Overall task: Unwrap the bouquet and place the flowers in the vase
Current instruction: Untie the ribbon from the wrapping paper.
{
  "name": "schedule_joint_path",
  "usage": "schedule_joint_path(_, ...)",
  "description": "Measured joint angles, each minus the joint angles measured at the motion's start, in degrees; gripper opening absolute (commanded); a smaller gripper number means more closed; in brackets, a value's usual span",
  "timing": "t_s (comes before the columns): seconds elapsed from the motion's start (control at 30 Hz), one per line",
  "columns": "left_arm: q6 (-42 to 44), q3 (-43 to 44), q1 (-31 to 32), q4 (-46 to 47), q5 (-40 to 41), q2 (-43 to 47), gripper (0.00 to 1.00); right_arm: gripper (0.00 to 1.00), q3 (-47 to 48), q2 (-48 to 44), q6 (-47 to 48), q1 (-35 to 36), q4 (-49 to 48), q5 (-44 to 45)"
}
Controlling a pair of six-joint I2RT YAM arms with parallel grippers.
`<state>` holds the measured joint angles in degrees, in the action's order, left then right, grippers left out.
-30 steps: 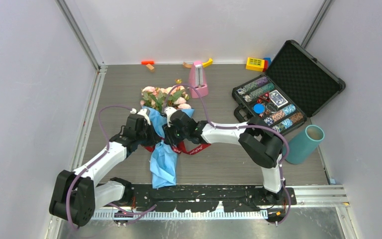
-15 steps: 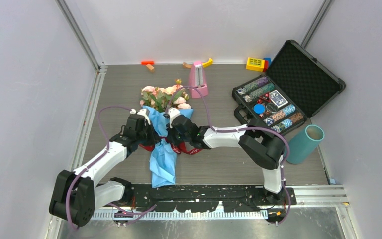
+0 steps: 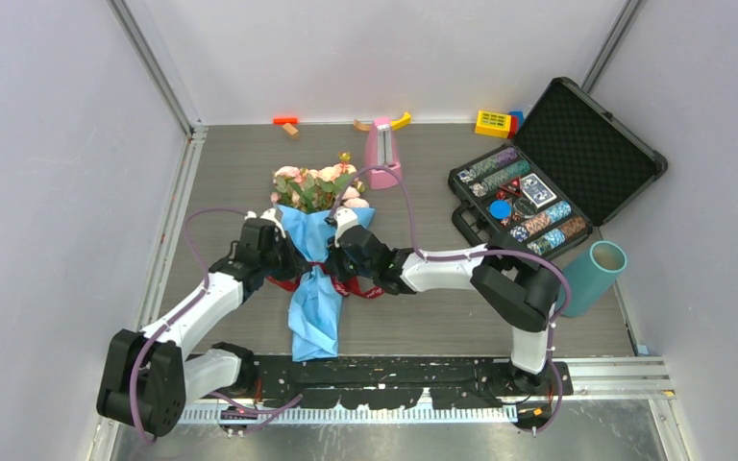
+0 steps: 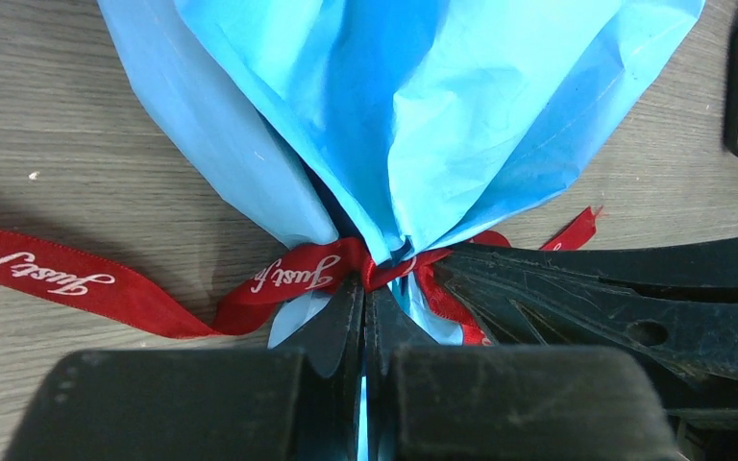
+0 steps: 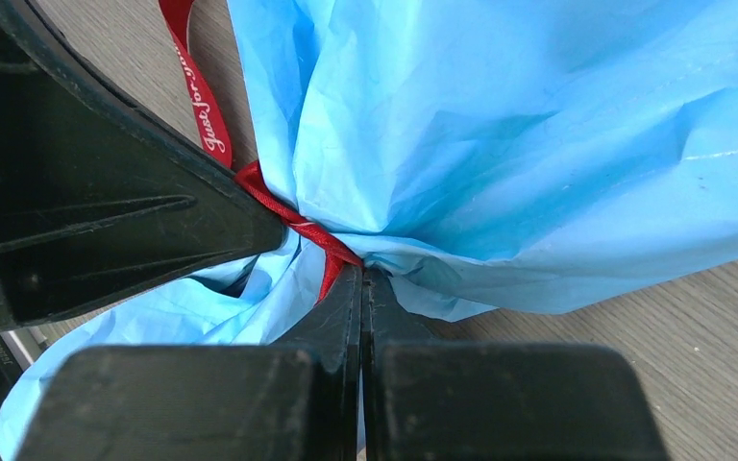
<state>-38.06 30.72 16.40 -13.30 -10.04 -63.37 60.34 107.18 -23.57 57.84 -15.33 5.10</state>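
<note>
On a grey wood-grain table (image 3: 442, 317) between pale walls, the bouquet (image 3: 312, 240) lies mid-table, with the flowers (image 3: 317, 182) at the far end and the blue paper trailing near. At its tied waist the left gripper (image 4: 363, 293) is closed tight against the ribbon (image 4: 293, 274) knot, and the right gripper (image 5: 360, 279) pinches the ribbon from the right. The vase (image 3: 588, 279) stands upright at the right edge, well apart.

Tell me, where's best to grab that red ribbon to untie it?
Probably the long loose tail of the ribbon, from above, pinched across its width: it lies flat on the table, clear of the blue paper, while the knot is cinched tight into the paper's neck.
</note>
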Motion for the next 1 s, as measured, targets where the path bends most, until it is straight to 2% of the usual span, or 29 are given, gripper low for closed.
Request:
schedule_joint_path(0.33,-1.81,0.00,-1.38,-0.44,-2.27,0.00,0.00,0.00,-1.66,-1.73,-2.34,0.15,-0.09,0.81)
schedule_joint_path(0.63,1.03,0.00,-3.06,-0.07,-4.72,0.26,0.33,0.00,-1.97,-2.14,-1.84,-0.72,3.37,-0.02)
schedule_joint_path(0.87,3.08,0.07,-3.30,0.33,-6.71,0.22,0.45,0.00,-1.97,-2.14,-1.46,-0.98,3.76,-0.55)
schedule_joint_path(1.0,3.78,0.17,-3.30,0.74,-8.11,-0.35,0.47,0.00,-1.97,-2.14,-1.14,-0.98,3.76,-0.68)
